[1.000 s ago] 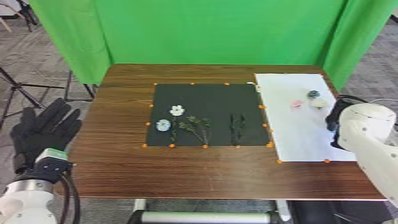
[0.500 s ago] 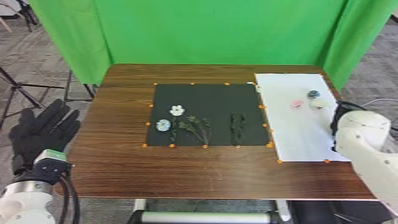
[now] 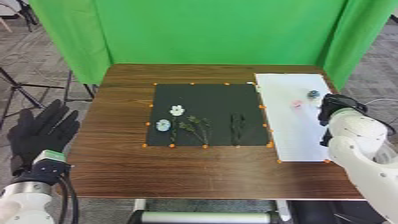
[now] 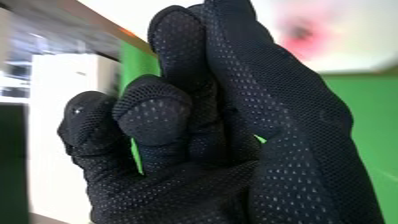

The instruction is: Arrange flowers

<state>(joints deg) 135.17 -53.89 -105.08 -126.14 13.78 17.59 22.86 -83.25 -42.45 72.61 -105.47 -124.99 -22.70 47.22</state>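
My right hand (image 3: 336, 105) is over the white sheet's right edge, beside the blue-grey flower (image 3: 313, 94) and the pink flower (image 3: 297, 104). In the right wrist view my right hand (image 4: 178, 165) has curled fingers with nothing visible in them; beyond it the pink flower (image 4: 305, 37) is a blur. On the black mat (image 3: 222, 97) lie a white flower (image 3: 177, 110), a pale blue flower (image 3: 163, 125), leafy sprigs (image 3: 197, 126) and dark stems (image 3: 237, 125). My left hand (image 3: 40, 132) is off the table's left side, fingers straight and spread.
The white sheet (image 3: 298, 140) lies on the right of the brown table (image 3: 204, 175). Orange markers (image 3: 205, 146) line the mat and sheet edges. A green curtain (image 3: 222, 35) hangs behind the table, and a tripod (image 3: 22, 87) stands at the left.
My right hand has moved left over the sheet's edge, and a whitish flower that lay beside the pink one is now hidden behind it. My left hand has hardly moved.
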